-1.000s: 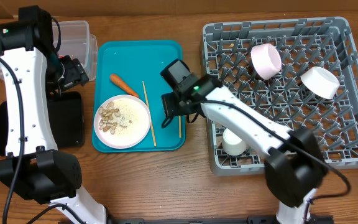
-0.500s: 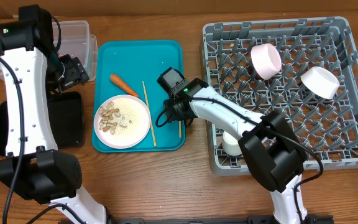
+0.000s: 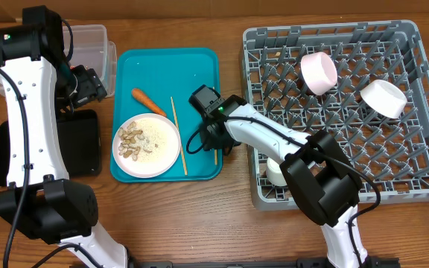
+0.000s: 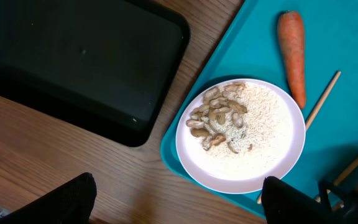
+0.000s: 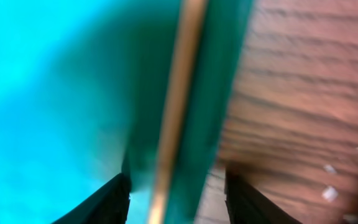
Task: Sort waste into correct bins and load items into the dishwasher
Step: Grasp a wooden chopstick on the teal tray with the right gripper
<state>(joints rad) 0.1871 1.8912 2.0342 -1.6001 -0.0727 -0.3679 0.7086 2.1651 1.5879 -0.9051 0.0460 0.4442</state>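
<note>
Since a second ago the right gripper point(image 3: 213, 140) has dropped to the teal tray's point(image 3: 199, 63) right edge and its jaws have narrowed. They straddle a thin, pale wooden chopstick point(image 5: 174, 93) lying along that edge, seemingly without touching it, though the view is blurred. The left gripper point(image 3: 89, 84) hangs spread and empty left of the tray.

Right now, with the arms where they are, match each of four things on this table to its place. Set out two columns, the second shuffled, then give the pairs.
Things
1. carrot
2. nut shells
3. pink bowl
4. black tray

Places
A. in the grey rack
B. on the white plate
C. on the wooden table, beside the teal tray
D. lying directly on the teal tray

Pairs: 1-D, 2-B, 3-A, 4-C
</note>
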